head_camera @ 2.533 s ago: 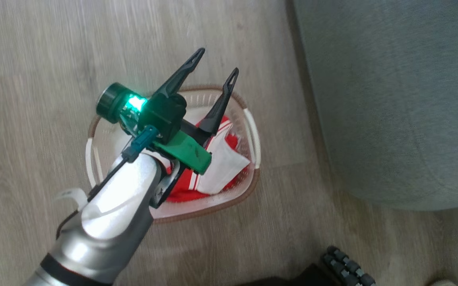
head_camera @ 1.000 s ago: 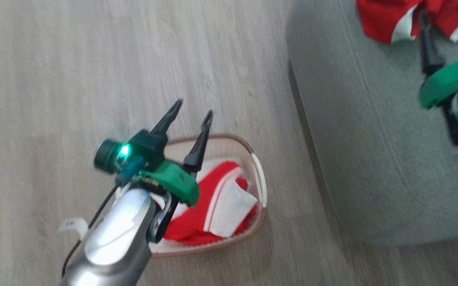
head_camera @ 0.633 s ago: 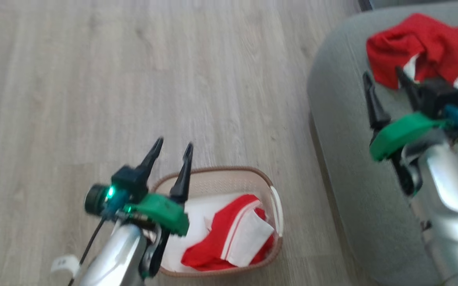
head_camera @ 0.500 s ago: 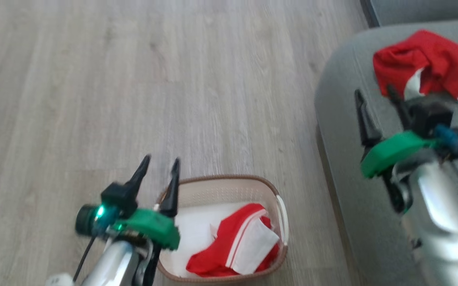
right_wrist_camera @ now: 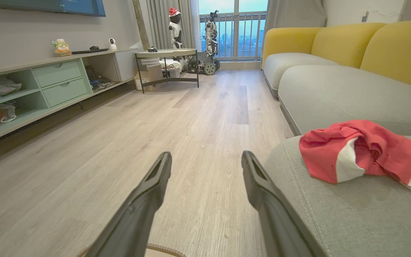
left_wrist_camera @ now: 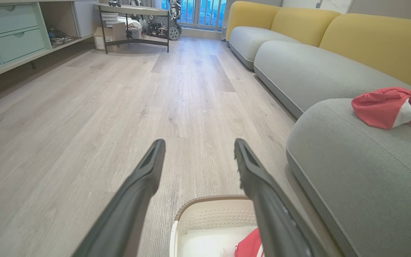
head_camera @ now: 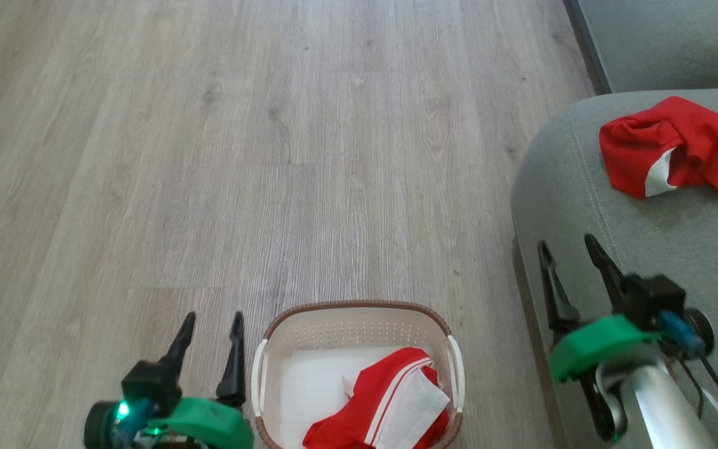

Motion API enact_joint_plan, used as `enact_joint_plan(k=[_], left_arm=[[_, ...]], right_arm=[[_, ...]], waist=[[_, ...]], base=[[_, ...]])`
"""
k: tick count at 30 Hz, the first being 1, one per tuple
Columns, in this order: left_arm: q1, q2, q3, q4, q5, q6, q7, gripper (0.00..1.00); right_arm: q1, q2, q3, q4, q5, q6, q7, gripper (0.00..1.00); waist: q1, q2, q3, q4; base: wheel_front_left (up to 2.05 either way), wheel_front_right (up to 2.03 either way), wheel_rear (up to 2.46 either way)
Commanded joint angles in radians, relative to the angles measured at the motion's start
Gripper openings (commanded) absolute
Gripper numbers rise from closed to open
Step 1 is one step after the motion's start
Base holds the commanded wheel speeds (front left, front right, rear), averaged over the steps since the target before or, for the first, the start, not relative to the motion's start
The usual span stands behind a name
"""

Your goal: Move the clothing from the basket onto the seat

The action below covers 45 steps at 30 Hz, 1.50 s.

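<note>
Down at the lower left of the head view, the left gripper (head_camera: 213,317) is holding its two dark fingers (head_camera: 234,362) parted with nothing between them. It is hanging over the wooden floor (head_camera: 309,156) just beside the basket (head_camera: 359,305). Across at the lower right, the right gripper (head_camera: 566,242) is likewise standing open and empty, its fingers pointing up over the rounded front edge of the seat (head_camera: 646,262). Between the two arms the basket is sitting on the floor, close to the seat's edge. One piece of the clothing (head_camera: 368,405) is lying crumpled inside it, red with a white panel edged by thin stripes, over a white layer. A second red garment (head_camera: 677,137) with white trim is resting in a heap on the seat, well apart from both grippers. Yellow backrests (left_wrist_camera: 387,46) are rising behind the seat.
</note>
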Motion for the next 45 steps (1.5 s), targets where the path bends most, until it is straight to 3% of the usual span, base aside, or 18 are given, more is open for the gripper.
enact_joint_plan(k=[1, 7, 15, 45], left_arm=[[-0.021, 0.007, 0.048, -0.045, 0.01, 0.005, -0.013, 1.0], [0.028, -0.002, 0.08, -0.077, 0.028, -0.002, -0.013, 1.0], [0.086, -0.014, 0.128, -0.099, 0.048, -0.019, -0.013, 1.0], [0.09, -0.054, 0.197, -0.077, 0.103, -0.069, -0.013, 1.0]], right_arm=[[-0.004, 0.008, 0.012, -0.054, -0.005, 0.0, -0.007, 1.0], [0.09, 0.01, 0.013, -0.145, 0.045, 0.0, -0.007, 1.0], [0.161, 0.01, 0.06, -0.175, 0.066, 0.0, -0.007, 1.0], [0.156, 0.01, 0.064, -0.17, 0.078, 0.0, -0.007, 1.0]], waist=[[0.0001, -0.0001, -0.003, 0.001], [0.0001, -0.0001, -0.016, -0.005], [0.0001, -0.0001, -0.031, -0.022], [0.0001, -0.0001, -0.016, -0.022]], base=[[0.0, 0.0, 0.0], [0.0, 0.0, 0.0], [0.0, 0.0, 0.0], [0.0, 0.0, 0.0]])
